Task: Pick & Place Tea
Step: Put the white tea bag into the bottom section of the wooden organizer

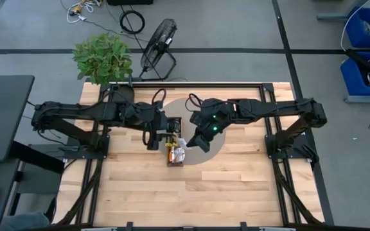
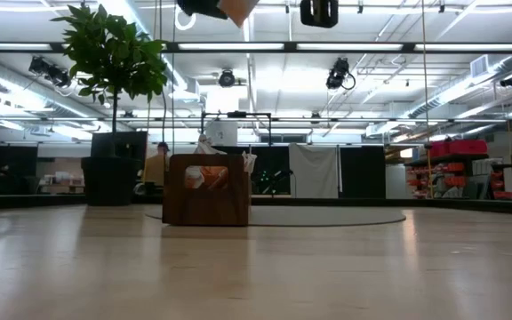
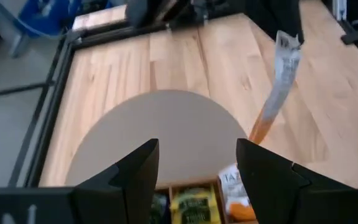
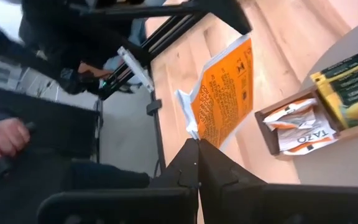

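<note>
My right hand point(image 4: 197, 163) grips an orange sachet point(image 4: 225, 93) hanging long-axis down, above the wooden tray point(image 1: 174, 156). My left hand point(image 3: 197, 177) hovers open over the tray's other end.

A robotics lab: exposed ceiling ducts point(image 2: 469, 84), blue storage bins point(image 1: 368, 51), floor cables point(image 1: 132, 21).

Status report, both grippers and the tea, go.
Right gripper shut on orange-and-white tea sachet, lifted beside the brown wooden tray. Left gripper open, empty, above tray. Nothing in the way.
</note>
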You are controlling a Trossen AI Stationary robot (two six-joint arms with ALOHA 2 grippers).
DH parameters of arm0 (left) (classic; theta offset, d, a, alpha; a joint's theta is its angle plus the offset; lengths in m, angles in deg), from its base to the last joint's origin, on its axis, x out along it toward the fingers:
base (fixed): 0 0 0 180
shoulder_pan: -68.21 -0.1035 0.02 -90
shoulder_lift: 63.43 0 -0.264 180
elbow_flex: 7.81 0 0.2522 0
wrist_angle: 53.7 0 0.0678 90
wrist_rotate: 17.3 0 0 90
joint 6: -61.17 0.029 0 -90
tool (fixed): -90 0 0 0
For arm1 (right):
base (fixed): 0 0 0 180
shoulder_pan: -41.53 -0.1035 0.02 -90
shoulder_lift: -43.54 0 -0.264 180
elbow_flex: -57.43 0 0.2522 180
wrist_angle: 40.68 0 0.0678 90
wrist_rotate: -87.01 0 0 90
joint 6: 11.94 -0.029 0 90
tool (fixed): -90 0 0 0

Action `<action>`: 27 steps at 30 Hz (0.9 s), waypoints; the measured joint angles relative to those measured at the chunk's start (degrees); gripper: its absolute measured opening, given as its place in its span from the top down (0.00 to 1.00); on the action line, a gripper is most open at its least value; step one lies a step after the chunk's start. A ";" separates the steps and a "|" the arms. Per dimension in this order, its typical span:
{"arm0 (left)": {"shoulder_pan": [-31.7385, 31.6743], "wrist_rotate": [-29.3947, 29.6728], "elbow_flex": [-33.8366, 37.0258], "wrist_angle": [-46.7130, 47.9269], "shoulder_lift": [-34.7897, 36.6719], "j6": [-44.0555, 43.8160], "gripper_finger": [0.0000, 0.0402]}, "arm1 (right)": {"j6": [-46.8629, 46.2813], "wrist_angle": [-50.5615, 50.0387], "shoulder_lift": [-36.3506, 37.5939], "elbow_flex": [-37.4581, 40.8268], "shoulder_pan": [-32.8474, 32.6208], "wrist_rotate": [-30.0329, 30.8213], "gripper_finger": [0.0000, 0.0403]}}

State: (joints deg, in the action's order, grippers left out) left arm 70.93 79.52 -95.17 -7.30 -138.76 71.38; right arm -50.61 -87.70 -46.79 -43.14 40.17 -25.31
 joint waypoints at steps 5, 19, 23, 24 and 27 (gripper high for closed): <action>0.14 3.15 0.00 4.46 1.64 -2.22 0.45 | -5.93 1.44 -0.35 0.00 -1.07 5.31 1.00; 3.64 10.18 -0.02 6.74 12.29 -5.12 0.60 | -25.76 9.46 -5.20 0.02 -3.81 6.69 1.00; 3.70 10.19 -0.03 6.94 13.24 -5.22 0.64 | -32.03 13.16 -9.45 0.04 -3.77 5.09 1.00; 3.70 10.18 -0.04 7.21 13.33 -5.23 0.64 | -33.50 14.76 -10.67 0.04 -3.73 4.62 1.00; 3.70 10.18 -0.04 7.82 13.47 -6.03 0.66 | -37.31 17.56 -13.44 0.04 -3.75 4.59 1.00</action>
State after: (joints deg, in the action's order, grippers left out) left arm 74.63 89.69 -95.22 0.52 -125.29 65.35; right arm -87.91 -70.13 -60.22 -43.09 36.43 -20.72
